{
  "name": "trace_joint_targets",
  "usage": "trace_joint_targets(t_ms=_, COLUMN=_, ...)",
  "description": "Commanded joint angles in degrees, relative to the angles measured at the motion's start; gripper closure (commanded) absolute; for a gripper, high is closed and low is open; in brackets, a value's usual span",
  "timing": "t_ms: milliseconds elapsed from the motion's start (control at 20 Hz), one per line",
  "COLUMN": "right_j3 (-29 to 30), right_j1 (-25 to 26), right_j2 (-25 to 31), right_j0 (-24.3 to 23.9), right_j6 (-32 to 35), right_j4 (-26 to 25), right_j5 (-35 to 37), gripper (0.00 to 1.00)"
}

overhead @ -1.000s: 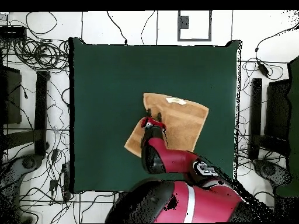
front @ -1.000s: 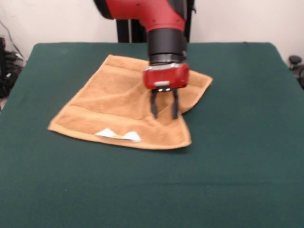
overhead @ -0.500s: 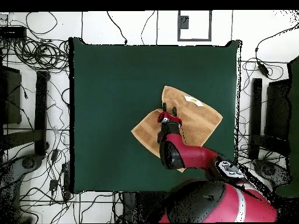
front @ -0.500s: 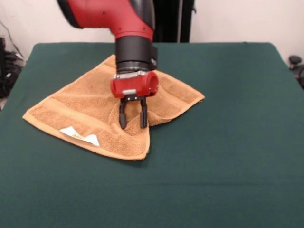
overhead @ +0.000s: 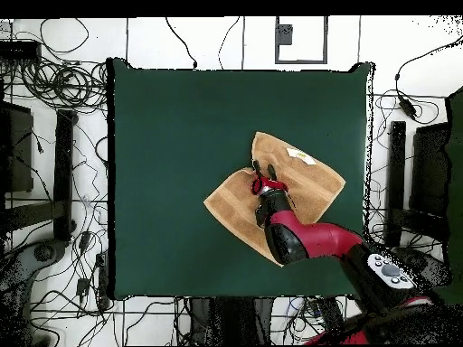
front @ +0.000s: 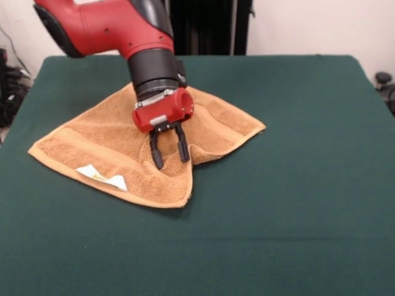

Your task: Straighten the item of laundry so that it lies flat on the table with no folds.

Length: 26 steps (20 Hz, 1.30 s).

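Claw over a creased hand towel

The tan-orange hand towel (front: 117, 148) lies on the green table (front: 296, 185), with a raised fold near its middle. The claw (front: 168, 150) stands open with its tips at this fold, holding nothing. The white care tag (front: 102, 177) shows near the front edge.

The towel (front: 123, 145) is soft, fuzzy cloth with a smooth white tag (front: 102, 177) by one edge. The table (front: 296, 203) has flat, dull green cloth. The gripper (front: 168, 149) looks like shiny red and black plastic.
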Motion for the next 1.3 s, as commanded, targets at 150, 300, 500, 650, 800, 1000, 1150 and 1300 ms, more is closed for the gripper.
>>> trace_joint_targets(t_ms=150, right_j3=-3.1, right_j1=10.5, right_j2=18.0, right_j0=-6.4, right_j6=7.7, right_j4=-4.2, right_j5=22.0, gripper=0.0)
trace_joint_targets(t_ms=300, right_j3=-3.1, right_j1=11.2, right_j2=18.0, right_j0=-6.7, right_j6=6.4, right_j4=-3.6, right_j5=22.0, gripper=0.0)
trace_joint_targets(t_ms=500, right_j3=-2.7, right_j1=12.5, right_j2=18.4, right_j0=-7.0, right_j6=6.3, right_j4=-2.0, right_j5=21.5, gripper=0.0)
trace_joint_targets(t_ms=650, right_j3=-1.8, right_j1=14.0, right_j2=18.4, right_j0=-6.8, right_j6=8.1, right_j4=1.1, right_j5=20.6, gripper=0.0)
trace_joint_targets(t_ms=800, right_j3=-0.2, right_j1=16.6, right_j2=19.2, right_j0=-7.5, right_j6=10.1, right_j4=6.0, right_j5=21.0, gripper=0.0)
trace_joint_targets(t_ms=1000, right_j3=0.4, right_j1=17.4, right_j2=19.6, right_j0=-7.9, right_j6=9.3, right_j4=8.7, right_j5=21.5, gripper=0.0)
trace_joint_targets(t_ms=1150, right_j3=0.9, right_j1=17.3, right_j2=19.9, right_j0=-8.3, right_j6=8.1, right_j4=9.9, right_j5=22.1, gripper=0.0)
trace_joint_targets(t_ms=1300, right_j3=1.8, right_j1=16.9, right_j2=19.7, right_j0=-8.2, right_j6=7.3, right_j4=10.9, right_j5=21.5, gripper=0.0)
